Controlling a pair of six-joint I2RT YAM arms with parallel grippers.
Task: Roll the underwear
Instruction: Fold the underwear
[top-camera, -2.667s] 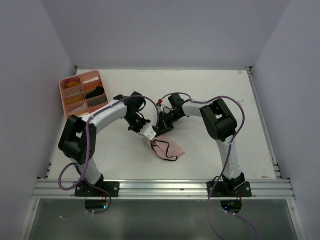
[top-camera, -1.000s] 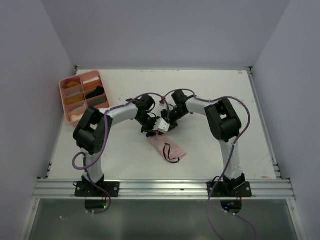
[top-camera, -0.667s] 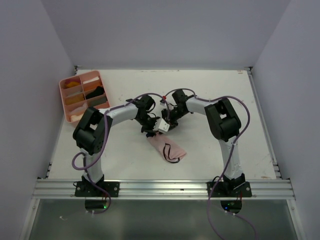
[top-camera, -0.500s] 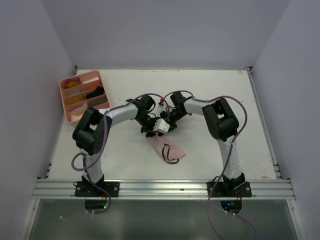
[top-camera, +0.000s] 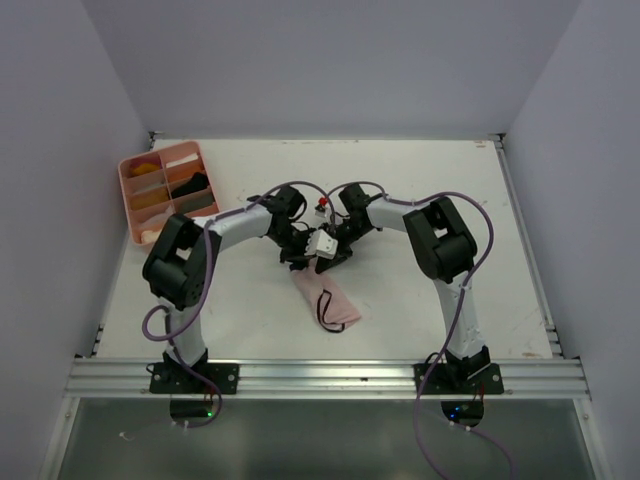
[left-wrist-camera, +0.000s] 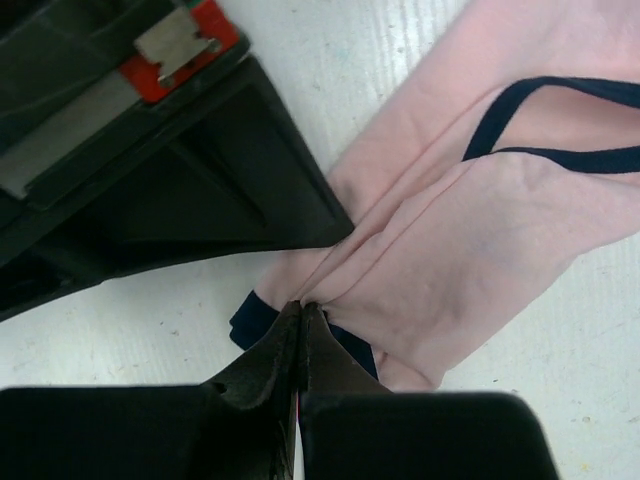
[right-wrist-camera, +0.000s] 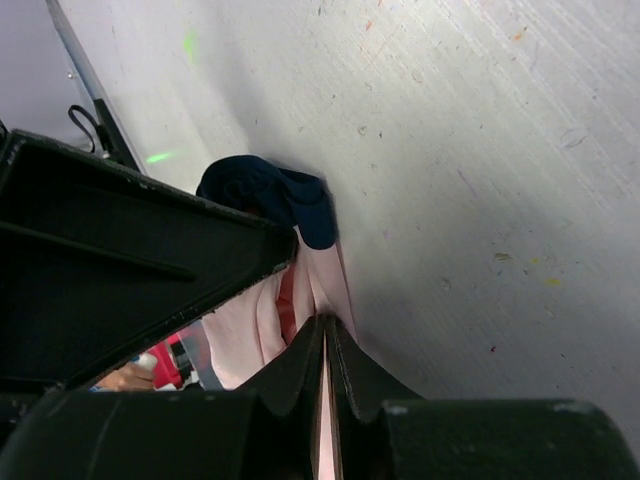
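The pink underwear (top-camera: 325, 298) lies flat on the white table (top-camera: 430, 180), slightly left of centre and between the two arms. Its loose end points toward the near edge, with a thin dark loop of edging (left-wrist-camera: 540, 120) resting on top. The far end is gathered into folds, and a dark blue waistband (right-wrist-camera: 270, 190) peeks out beneath it.

Both claws meet at that gathered end, side by side and nearly touching. The left claw (left-wrist-camera: 300, 312) is closed as far as it will go, its tips nipping a thin fold of pink cloth right at the waistband. The right claw (right-wrist-camera: 325, 328) is closed too, with a sliver of pink cloth caught between its tips. Each holds the garment and nothing else.

The step in hand looks like starting the roll from this pinched end. To do it well, you would probably want to:
- carry both claws together, level with each other, so the fold turns over evenly rather than twisting
- stay low over the table, so the roll stays tight
- watch the dark loop — it could catch on a finger or spoil the roll

The grips are shallow, so a sharp tug might pull the cloth free.

A pink tray (top-camera: 133, 205) with compartments sits well apart, at the far left of the table.
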